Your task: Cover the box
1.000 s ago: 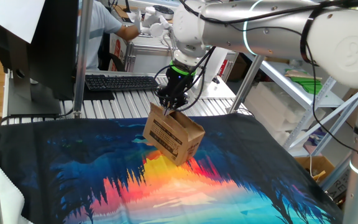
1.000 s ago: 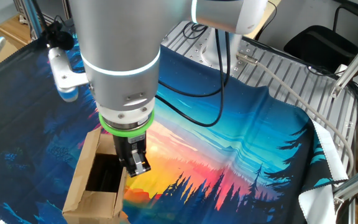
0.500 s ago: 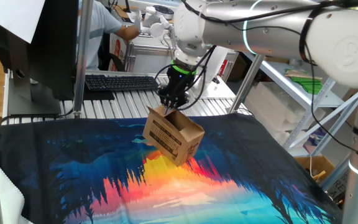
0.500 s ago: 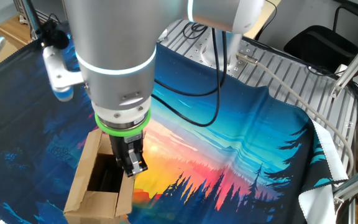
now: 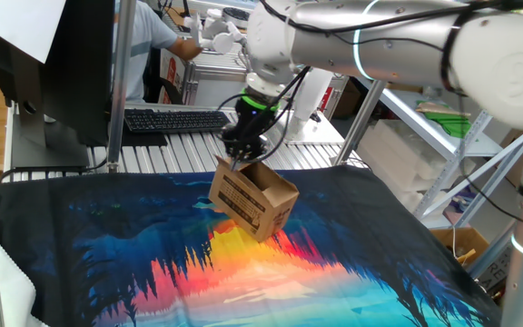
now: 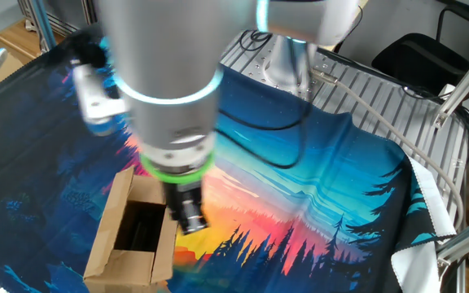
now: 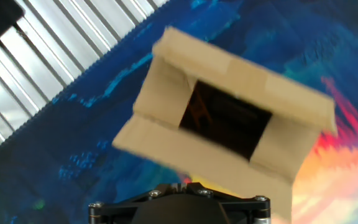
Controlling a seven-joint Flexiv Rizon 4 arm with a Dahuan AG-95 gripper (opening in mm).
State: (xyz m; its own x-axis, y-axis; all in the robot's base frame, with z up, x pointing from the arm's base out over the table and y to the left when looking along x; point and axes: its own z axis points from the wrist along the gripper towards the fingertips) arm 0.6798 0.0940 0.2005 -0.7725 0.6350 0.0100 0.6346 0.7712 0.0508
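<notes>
Your arm (image 6: pixel 165 73) fills the top left, blurred, with a glowing ring and a green band above the gripper (image 6: pixel 190 220). The gripper points down with its jaws together, nothing between them, just over the right side of the box (image 6: pixel 129 236). The box sits at the lower left edge on the painted cloth (image 6: pixel 300 203) — flaps out, dark inside showing. Behind the cloth you see the slatted metal table (image 6: pixel 381 89), and a black cable (image 6: pixel 287 155) hangs across the blue part.
</notes>
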